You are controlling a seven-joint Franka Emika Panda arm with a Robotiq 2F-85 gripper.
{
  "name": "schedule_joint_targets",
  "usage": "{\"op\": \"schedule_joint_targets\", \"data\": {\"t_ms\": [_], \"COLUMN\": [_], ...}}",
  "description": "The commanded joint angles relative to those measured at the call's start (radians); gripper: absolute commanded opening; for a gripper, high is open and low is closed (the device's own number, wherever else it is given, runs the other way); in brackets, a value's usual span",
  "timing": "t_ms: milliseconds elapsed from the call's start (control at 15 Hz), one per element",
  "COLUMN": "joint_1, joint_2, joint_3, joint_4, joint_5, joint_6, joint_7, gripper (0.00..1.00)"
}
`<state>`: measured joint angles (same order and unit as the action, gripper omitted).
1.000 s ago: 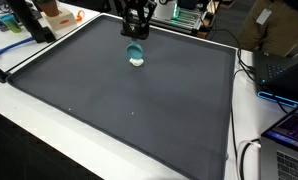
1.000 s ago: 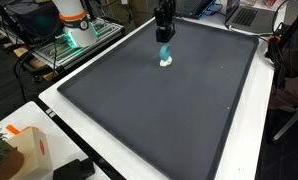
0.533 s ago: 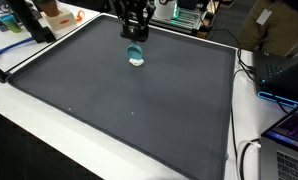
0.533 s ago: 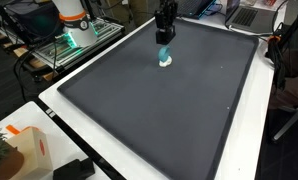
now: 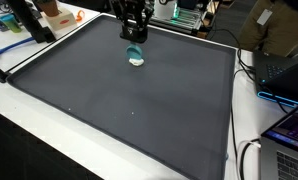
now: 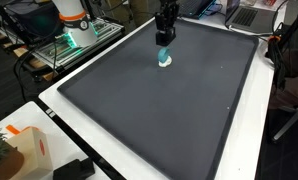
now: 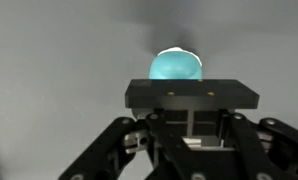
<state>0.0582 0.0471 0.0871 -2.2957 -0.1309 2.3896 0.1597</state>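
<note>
My gripper (image 5: 135,40) (image 6: 165,42) hangs over the far part of a dark mat (image 5: 119,100) (image 6: 159,110). Its jaws are shut on the top of a small teal round object (image 5: 136,54) (image 6: 165,57) which hangs just over a separate white lump on the mat or rests on it. In the wrist view the black fingertips (image 7: 149,95) stand apart, with the teal object (image 7: 177,65) between them and bulging out beyond them against the grey mat. The contact between pads and object is hidden by the fingertips.
A white table border (image 5: 251,90) (image 6: 84,130) frames the mat. A laptop (image 5: 287,65) and cables lie beside it, with orange items (image 5: 59,14) at a back corner. A white-and-orange robot base (image 6: 71,18) and a light box (image 6: 24,150) stand off the mat.
The gripper has shifted only very slightly; the jaws stay shut on the teal object in the same place.
</note>
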Motion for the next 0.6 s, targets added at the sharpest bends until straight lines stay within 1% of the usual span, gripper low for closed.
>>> {"op": "schedule_joint_targets", "data": {"t_ms": [0,200,400,533], "joint_1": [0.004,0.008,0.011,0.015], "joint_2": [-0.001,-0.063,-0.123,-0.169], "joint_3": [-0.010,-0.004,-0.001,0.001], "joint_4": [0.009,0.014,0.003,0.003], "joint_5": [0.015,0.046,0.058,0.096], "joint_6": [-0.044,-0.092,-0.096,-0.123], "joint_7": [-0.027,-0.046,-0.039,-0.036], "gripper": [0.22,0.22,0.22,0.22]}}
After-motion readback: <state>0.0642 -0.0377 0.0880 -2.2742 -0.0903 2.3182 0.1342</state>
